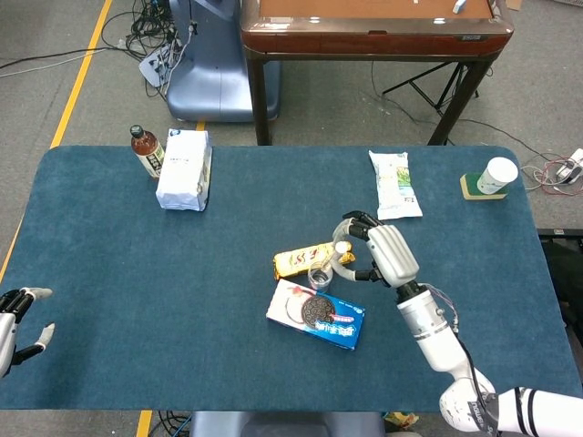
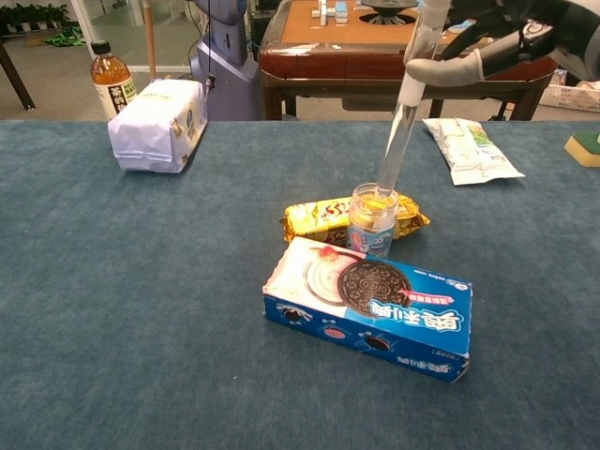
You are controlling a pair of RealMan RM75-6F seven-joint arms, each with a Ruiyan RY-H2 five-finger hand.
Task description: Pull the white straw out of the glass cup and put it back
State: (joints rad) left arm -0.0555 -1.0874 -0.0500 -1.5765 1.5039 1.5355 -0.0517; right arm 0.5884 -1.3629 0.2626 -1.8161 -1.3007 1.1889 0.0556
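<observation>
The glass cup [image 2: 372, 220] stands upright between a yellow snack pack and a blue cookie box; in the head view the glass cup [image 1: 320, 276] is a small clear ring. The white straw [image 2: 405, 103] slants up to the right, its lower tip at the cup's rim, its top out of frame. My right hand [image 2: 497, 42] pinches the straw near its upper end; from above the right hand [image 1: 387, 252] sits right of the cup with the straw's top [image 1: 342, 247] at its fingers. My left hand [image 1: 16, 319] hovers open at the table's left edge.
A blue cookie box [image 2: 370, 306] lies in front of the cup, a yellow snack pack [image 2: 328, 218] behind it. A white bag [image 1: 185, 170] and a brown bottle [image 1: 146, 150] stand far left. A green-white packet [image 1: 394, 184] and a white paper cup [image 1: 498, 175] on a sponge are far right.
</observation>
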